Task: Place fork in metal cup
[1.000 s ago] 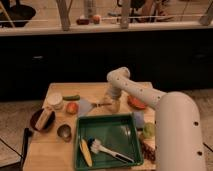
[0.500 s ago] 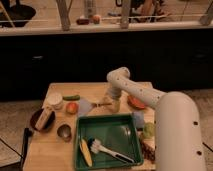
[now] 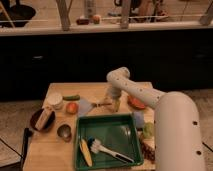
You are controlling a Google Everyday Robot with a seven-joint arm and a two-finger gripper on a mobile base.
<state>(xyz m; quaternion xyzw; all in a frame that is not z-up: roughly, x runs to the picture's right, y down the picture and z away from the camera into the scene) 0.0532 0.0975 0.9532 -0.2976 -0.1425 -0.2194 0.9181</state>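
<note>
Grey and round, the metal cup (image 3: 64, 132) sits on the wooden bench (image 3: 50, 150). It is just left of the green tray (image 3: 107, 127), near the front.

The white arm bends over the bench. Its end effector (image 3: 114, 103) hangs low behind the tray, just beside the orange bowl (image 3: 135, 103). A thin brown stick pokes out from it to the left, and I think that is the fork (image 3: 101, 104). The fork lies flat, its long way going left to right, and its far end points at a blue thing (image 3: 84, 106). I cannot tell if the end effector is wide, narrow, or holding the fork.

From the end effector, the metal cup is off to the left and closer to the front, well apart. So I think the fork must go that way, then tip up so one end drops into the cup's dark mouth. The white cup (image 3: 54, 100) is also on the left, further back, and it is the wrong one.
</note>
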